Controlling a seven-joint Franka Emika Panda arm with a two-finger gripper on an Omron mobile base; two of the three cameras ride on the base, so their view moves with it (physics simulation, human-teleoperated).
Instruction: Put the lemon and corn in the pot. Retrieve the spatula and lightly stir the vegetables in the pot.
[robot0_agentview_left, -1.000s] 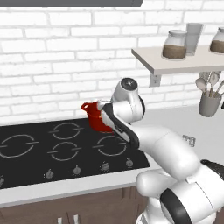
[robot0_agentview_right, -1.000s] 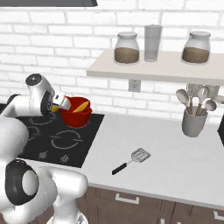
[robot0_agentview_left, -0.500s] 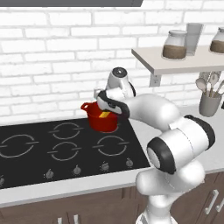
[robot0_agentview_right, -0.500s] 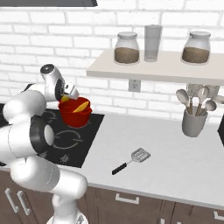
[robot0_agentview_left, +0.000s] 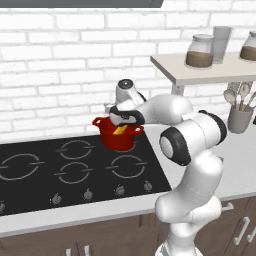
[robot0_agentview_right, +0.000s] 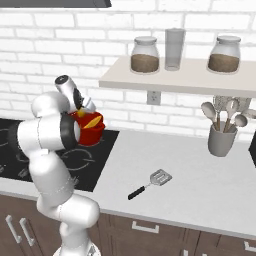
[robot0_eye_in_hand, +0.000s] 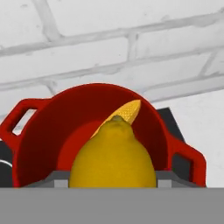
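The red pot (robot0_agentview_left: 119, 140) stands at the back right corner of the cooktop, also seen as the pot (robot0_agentview_right: 93, 135) and the pot (robot0_eye_in_hand: 41, 131). The corn (robot0_eye_in_hand: 127, 111) leans inside it against the far wall; its yellow tip shows as the corn (robot0_agentview_left: 120, 130) and the corn (robot0_agentview_right: 93, 122). My gripper (robot0_eye_in_hand: 113, 183) hovers just above the pot's near rim, shut on the lemon (robot0_eye_in_hand: 113, 157), which hangs over the pot's opening. The hand (robot0_agentview_left: 124, 118) covers the lemon in the left base view. The spatula (robot0_agentview_right: 150, 183) lies flat on the counter to the right of the stove.
The black cooktop (robot0_agentview_left: 60, 170) stretches left of the pot. A brick wall rises close behind it. A grey holder with pale spoons (robot0_agentview_right: 222, 139) stands at the back right. Above it, a shelf (robot0_agentview_right: 180, 80) carries jars and a glass.
The arm has swung back and to the right, bringing the hand from in front of the pot to just over its rim. The lemon stays in the grip.
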